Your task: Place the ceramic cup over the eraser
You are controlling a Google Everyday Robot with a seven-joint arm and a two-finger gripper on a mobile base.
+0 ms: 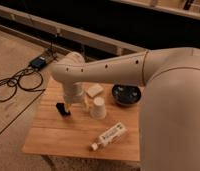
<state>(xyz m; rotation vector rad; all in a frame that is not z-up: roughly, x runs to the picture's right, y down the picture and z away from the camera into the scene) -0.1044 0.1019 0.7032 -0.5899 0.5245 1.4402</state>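
Standing upright, narrow end up, the ceramic cup (98, 108) is beside the hand (73, 104), state unclear.

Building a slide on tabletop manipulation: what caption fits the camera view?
Tool well above the wooden table, between black eraser and white ceramic cup; dark bowl beyond.

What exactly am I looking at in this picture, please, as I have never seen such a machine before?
It is a robot with one white arm, seen by a single camera looking down over it. The arm reaches across a wooden table. Its end effector hangs well above the table, between a black eraser and a white cup. Also on the table are a pale block, a dark bowl and a lying bottle. I cannot tell whether anything is held.
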